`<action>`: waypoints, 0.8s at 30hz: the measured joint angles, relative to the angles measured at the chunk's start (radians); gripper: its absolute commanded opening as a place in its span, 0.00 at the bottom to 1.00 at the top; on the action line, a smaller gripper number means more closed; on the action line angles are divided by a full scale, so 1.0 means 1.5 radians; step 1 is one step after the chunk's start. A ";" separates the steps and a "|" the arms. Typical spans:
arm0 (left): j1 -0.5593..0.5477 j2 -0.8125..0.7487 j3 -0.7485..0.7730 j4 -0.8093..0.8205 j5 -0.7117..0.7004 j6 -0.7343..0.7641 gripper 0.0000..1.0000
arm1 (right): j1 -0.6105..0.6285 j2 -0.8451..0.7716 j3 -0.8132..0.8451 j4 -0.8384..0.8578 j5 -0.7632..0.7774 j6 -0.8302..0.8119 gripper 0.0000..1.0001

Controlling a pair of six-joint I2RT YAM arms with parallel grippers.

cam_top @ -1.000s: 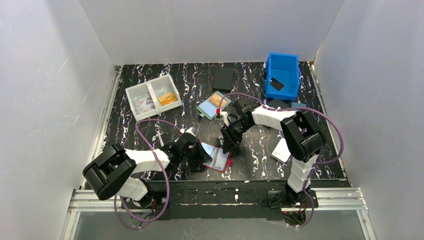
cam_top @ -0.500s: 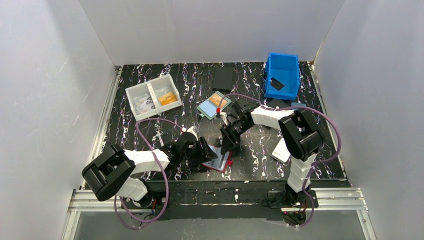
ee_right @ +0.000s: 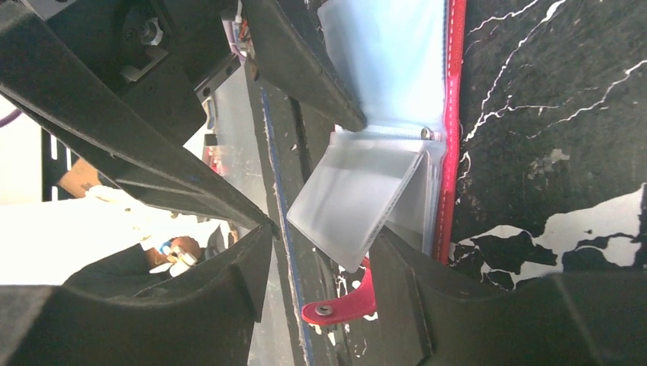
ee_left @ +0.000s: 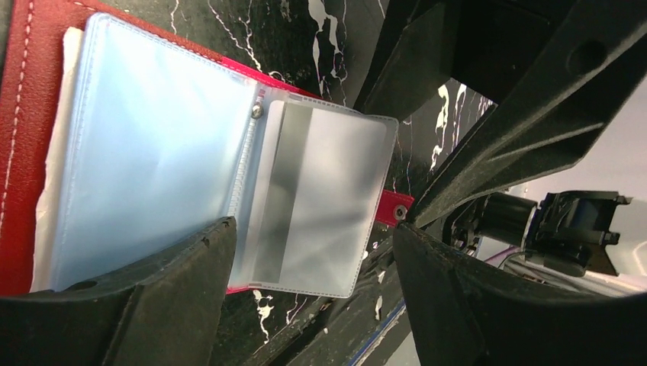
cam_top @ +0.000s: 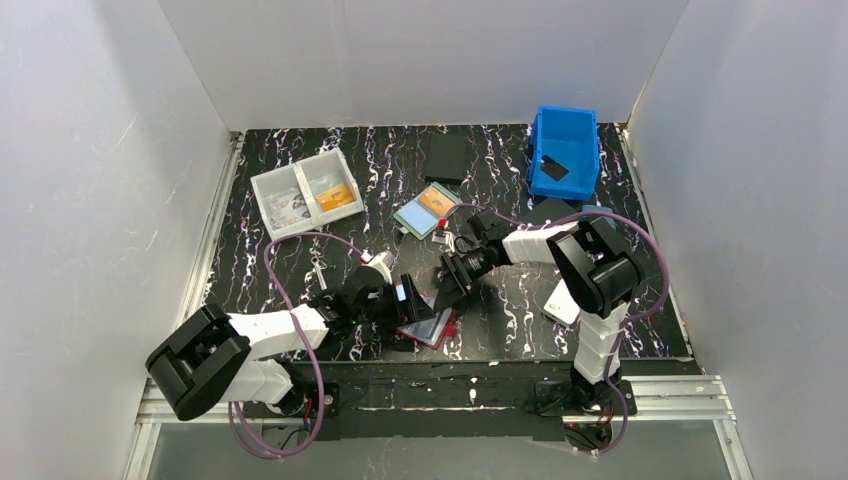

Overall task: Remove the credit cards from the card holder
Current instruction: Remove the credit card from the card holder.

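The card holder (cam_top: 432,330) lies spread open near the table's front edge, dark red outside (ee_left: 23,114) with clear light-blue sleeves inside. A credit card sits in the sleeves: a pale one with a grey stripe (ee_left: 320,206). My left gripper (ee_left: 313,229) hangs open right over the sleeves, one finger (ee_left: 152,305) on each side, holding nothing. From the other side my right gripper (ee_right: 324,236) is open, and a raised sleeve leaf (ee_right: 351,202) stands between its jaws, against one finger (ee_right: 427,290). The red snap tab (ee_right: 339,305) sticks out below.
A white two-compartment tray (cam_top: 305,192) sits at the back left, and a blue bin (cam_top: 565,150) at the back right. A teal-framed case with an orange card (cam_top: 428,210) and a flat black pad (cam_top: 446,157) lie behind the arms. The table's front edge (ee_right: 282,191) runs close by the holder.
My left gripper has opened and let go of the sleeve leaf it was pinching. The right gripper has swung sideways at the holder, which has shifted slightly toward the front left.
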 measured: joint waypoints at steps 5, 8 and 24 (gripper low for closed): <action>0.002 0.004 0.003 0.001 0.020 0.031 0.76 | -0.002 0.003 -0.025 0.089 -0.023 0.086 0.59; 0.002 0.020 0.015 0.002 0.035 0.042 0.76 | -0.002 0.006 -0.026 0.136 -0.027 0.128 0.59; 0.002 0.075 0.044 -0.041 0.049 0.051 0.21 | -0.005 0.011 -0.037 0.226 -0.031 0.222 0.59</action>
